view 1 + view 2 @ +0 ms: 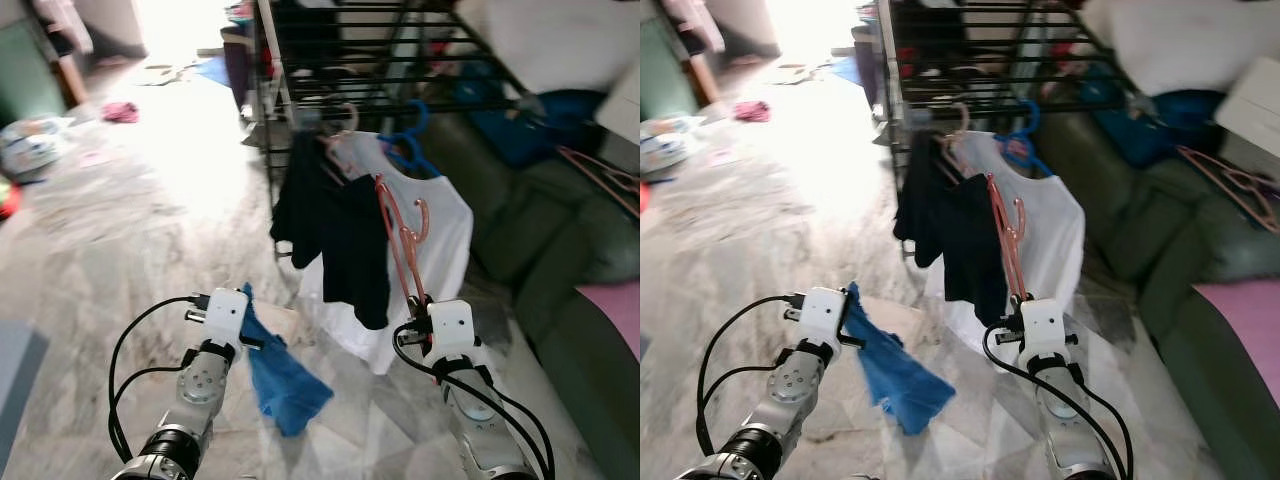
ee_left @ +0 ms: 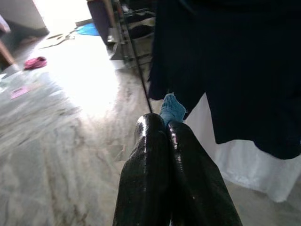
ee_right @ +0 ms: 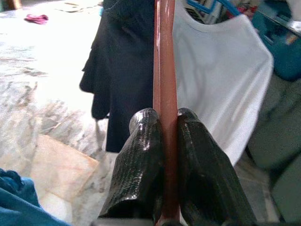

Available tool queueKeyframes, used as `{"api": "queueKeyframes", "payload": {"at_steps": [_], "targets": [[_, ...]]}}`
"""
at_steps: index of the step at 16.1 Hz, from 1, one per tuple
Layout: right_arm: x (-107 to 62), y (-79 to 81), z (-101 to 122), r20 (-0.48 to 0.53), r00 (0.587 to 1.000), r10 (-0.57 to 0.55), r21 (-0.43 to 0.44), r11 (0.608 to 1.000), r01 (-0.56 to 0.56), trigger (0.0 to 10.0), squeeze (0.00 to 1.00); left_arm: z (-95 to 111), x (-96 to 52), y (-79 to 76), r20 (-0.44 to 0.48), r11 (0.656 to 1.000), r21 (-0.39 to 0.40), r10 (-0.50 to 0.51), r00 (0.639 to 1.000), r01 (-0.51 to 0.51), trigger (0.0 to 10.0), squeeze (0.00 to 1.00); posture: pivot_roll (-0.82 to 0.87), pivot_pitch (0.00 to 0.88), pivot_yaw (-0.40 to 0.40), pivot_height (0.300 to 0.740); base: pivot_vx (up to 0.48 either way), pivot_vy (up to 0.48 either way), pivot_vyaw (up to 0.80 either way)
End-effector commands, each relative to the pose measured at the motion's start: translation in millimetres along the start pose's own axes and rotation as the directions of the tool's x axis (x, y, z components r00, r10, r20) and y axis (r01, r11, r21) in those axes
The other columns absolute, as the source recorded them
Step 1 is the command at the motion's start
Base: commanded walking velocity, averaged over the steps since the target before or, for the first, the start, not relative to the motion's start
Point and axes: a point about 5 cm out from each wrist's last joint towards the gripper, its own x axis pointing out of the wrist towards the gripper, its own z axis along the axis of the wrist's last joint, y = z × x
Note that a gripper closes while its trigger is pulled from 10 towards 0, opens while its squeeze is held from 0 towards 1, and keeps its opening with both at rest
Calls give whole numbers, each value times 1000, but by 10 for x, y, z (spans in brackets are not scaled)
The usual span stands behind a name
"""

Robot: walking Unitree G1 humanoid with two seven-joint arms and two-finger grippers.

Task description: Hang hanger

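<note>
Nearest, the two silver arms reach forward over a pale marbled floor (image 1: 120, 230). On the robot's left, the left gripper (image 2: 168, 126) has its two black fingers pressed together on a corner of a blue cloth (image 1: 282, 375), which hangs down from the fingertips and bunches toward the floor; in the left wrist view a small tuft of that cloth pokes out just past the closed fingers. On the robot's right, the right gripper (image 3: 165, 117) is clamped on a pink hanger (image 1: 402, 240), one finger on each side of its shaft. The hanger stands nearly upright above the wrist, its upper part reaching up in front of the hanging clothes, apart from the rack above. Just beyond the grippers hang a black garment (image 1: 335, 235) and, behind it and to the right, a white T-shirt (image 1: 445, 225) on a blue hanger (image 1: 410, 140). Both hang from a black drying rack (image 1: 380, 50) whose horizontal bars cross the upper part of the head views. To the right stands a dark green sofa (image 1: 560, 260) with another pink hanger (image 1: 605, 180) lying on it and a pink cushion (image 1: 615, 310) at its near end. Farther off, a small pink item (image 1: 120, 112) lies on the sunlit floor.
</note>
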Motion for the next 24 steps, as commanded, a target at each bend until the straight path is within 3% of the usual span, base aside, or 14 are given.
{"api": "queueKeyframes", "payload": {"at_steps": [1,6,19,24], "targets": [[8,-22,9,-1,1000,2,0,1000,-2,10000,0,44,11,-19,21,1000,-9,8,1000,-8,10000,0,56,53,-45,740,0,0,519],[14,-34,6,-10,1000,3,8,1000,-3,10000,0,-47,-50,-52,-15,1000,-5,11,1000,-11,10000,0,63,70,-54,740,-118,0,0],[12,-6,4,-12,1000,23,-11,1000,-23,10000,0,-68,-69,-28,-27,1000,4,16,1000,-16,10000,0,65,86,-61,740,-404,0,0],[25,15,8,-12,999,31,-13,999,-31,10000,0,-31,-80,-78,11,997,-25,-70,998,70,10000,0,73,85,-63,740,0,0,0]]}}
